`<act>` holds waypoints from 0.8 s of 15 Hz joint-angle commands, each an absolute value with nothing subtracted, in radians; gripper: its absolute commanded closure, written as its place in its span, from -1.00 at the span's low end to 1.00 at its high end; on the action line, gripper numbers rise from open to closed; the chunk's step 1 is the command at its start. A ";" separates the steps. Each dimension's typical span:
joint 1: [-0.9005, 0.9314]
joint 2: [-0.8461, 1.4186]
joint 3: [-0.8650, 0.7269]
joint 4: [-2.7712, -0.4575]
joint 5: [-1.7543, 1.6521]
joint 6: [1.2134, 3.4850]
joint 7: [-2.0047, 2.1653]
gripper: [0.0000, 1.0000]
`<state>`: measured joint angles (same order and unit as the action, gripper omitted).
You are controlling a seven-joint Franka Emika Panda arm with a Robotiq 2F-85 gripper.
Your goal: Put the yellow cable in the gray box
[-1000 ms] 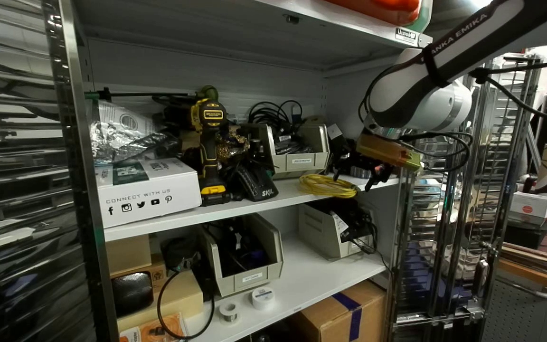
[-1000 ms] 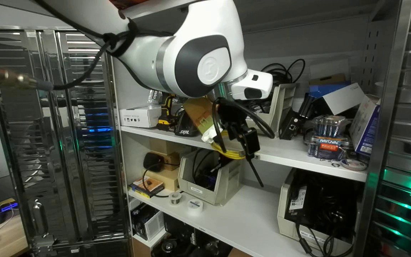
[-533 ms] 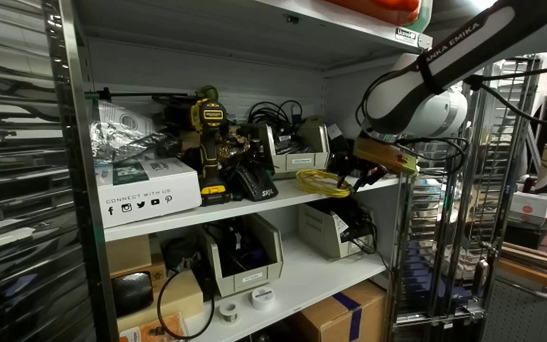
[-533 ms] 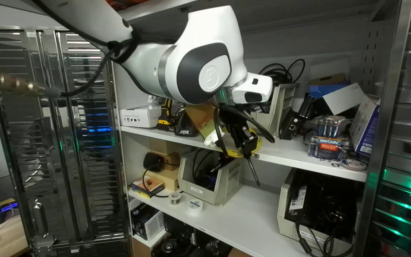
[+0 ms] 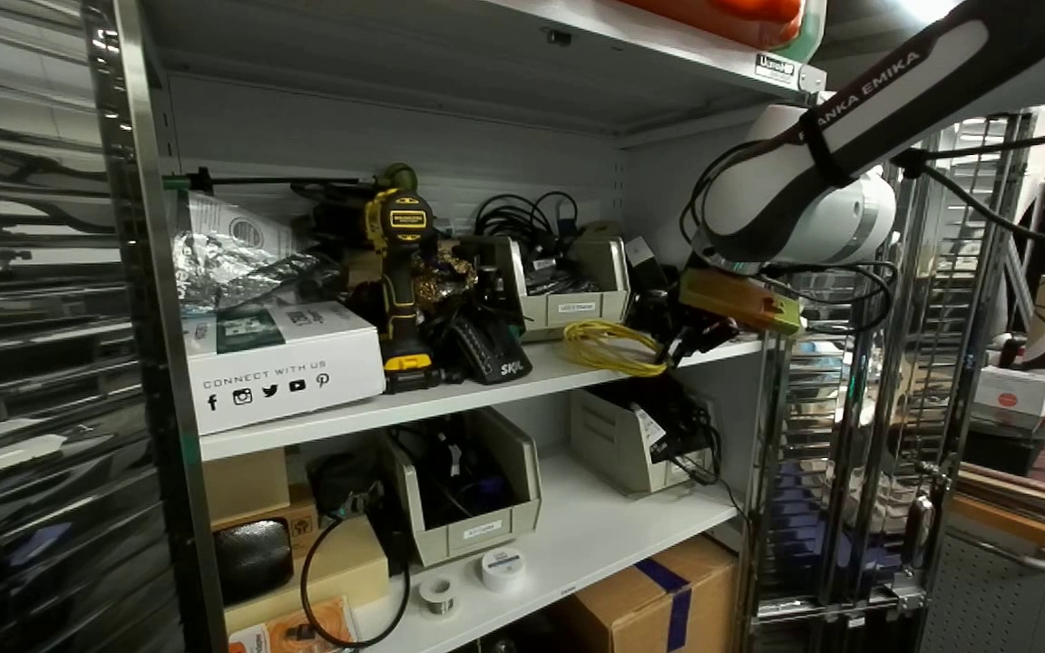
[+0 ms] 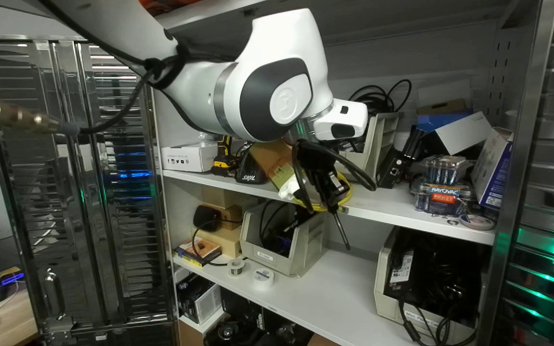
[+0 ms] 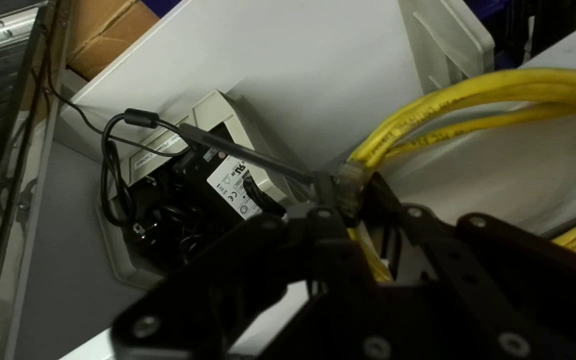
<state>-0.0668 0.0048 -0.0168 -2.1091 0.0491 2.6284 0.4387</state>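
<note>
Downward the arm (image 6: 277,93) bends by the shelf (image 6: 392,204), its blurred gripper (image 7: 352,190) seemingly pinching the yellow cable (image 7: 533,84).

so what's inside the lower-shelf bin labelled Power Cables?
In the wrist view: a white-labelled black brick and black cables, one looping out over the front. Its floor and anything beneath them are covered.
</note>
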 commanded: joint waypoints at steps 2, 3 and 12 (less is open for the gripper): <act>-0.065 -0.046 -0.037 -2.158 -0.125 2.673 0.506 0.77; -0.067 -0.058 -0.040 -2.173 -0.164 2.699 0.536 0.77; -0.104 -0.214 -0.020 -2.316 -0.356 2.898 0.868 0.79</act>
